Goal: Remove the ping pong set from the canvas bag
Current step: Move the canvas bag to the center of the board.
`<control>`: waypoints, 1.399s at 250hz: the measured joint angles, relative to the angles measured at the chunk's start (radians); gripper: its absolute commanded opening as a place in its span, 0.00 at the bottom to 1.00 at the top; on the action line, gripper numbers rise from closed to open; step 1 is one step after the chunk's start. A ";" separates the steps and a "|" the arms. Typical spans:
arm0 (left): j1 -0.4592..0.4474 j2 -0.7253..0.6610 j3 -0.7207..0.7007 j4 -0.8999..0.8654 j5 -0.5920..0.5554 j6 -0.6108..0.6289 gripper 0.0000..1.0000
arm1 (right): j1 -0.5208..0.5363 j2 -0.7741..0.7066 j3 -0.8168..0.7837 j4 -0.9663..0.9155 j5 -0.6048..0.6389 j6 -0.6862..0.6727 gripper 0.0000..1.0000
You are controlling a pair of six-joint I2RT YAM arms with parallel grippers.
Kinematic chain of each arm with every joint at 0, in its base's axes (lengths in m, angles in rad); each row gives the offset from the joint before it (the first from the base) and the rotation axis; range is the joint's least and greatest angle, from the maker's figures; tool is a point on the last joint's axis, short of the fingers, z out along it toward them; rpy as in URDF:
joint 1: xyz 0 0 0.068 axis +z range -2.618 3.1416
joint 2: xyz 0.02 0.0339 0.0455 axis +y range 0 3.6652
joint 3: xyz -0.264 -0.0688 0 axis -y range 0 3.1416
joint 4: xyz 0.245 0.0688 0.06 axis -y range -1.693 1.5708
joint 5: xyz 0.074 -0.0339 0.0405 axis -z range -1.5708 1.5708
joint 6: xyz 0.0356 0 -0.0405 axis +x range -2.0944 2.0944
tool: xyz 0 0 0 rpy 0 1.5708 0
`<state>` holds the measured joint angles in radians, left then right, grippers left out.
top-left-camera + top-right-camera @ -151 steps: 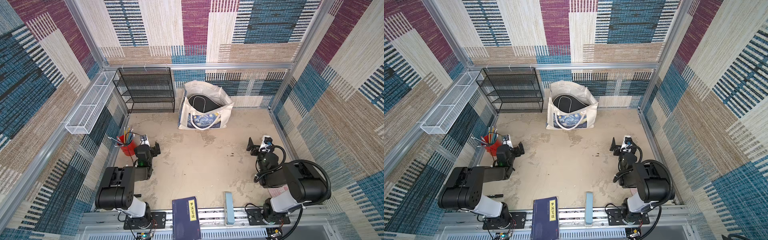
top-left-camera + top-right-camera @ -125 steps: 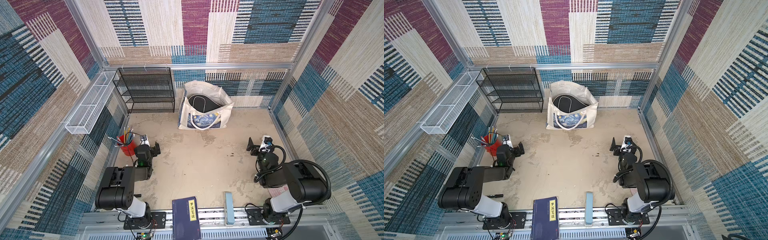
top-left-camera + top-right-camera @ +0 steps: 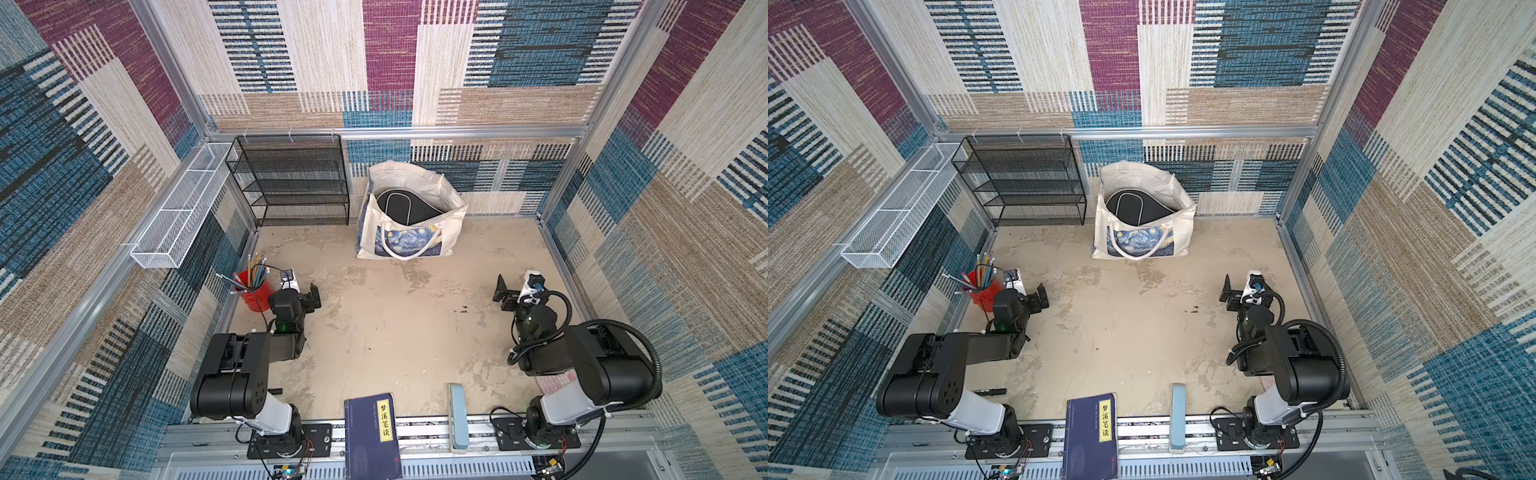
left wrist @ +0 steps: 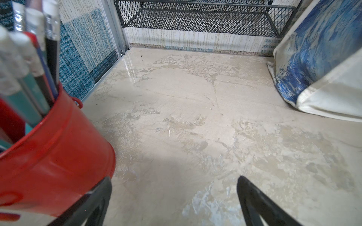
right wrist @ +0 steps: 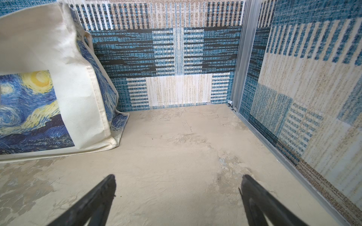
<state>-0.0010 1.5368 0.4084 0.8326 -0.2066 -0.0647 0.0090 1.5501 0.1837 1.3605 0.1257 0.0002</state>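
The canvas bag [image 3: 449,216] [image 3: 1183,220] stands upright against the back wall in both top views, mouth open, starry print facing forward, white handle hanging down. Of the ping pong set, only one black paddle-shaped case [image 3: 405,208] [image 3: 1136,205] with pale piping shows inside; anything beneath it is hidden. My left gripper [image 3: 305,293] [image 4: 174,182] is open and empty, low over the floor, well short of the bag [image 4: 323,58]. My right gripper [image 3: 515,291] [image 5: 177,180] is likewise open and empty, with the bag's corner [image 5: 49,68] ahead and to one side.
A red pencil cup [image 3: 253,289] [image 4: 49,152] stands right beside the left gripper. A black mesh shelf [image 3: 291,183] sits next to the bag, a white wire basket [image 3: 178,208] on the left wall. A dark blue book [image 3: 372,436] and a pale blue block [image 3: 457,415] lie at the front edge.
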 measured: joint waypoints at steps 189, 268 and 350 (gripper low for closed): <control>-0.243 -0.341 0.557 -0.673 -0.142 0.039 1.00 | 0.037 -0.412 0.659 -0.871 -0.038 0.047 0.99; -0.353 0.101 1.349 -1.176 0.063 0.037 1.00 | 0.093 -0.013 1.331 -1.356 -0.335 0.048 0.99; -0.380 0.595 1.988 -1.501 0.110 0.035 0.99 | 0.155 0.341 1.669 -1.582 -0.353 -0.018 0.99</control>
<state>-0.3813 2.1319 2.3966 -0.6685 -0.0963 -0.0296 0.1642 1.8908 1.8530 -0.2218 -0.2272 -0.0174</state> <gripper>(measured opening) 0.989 0.994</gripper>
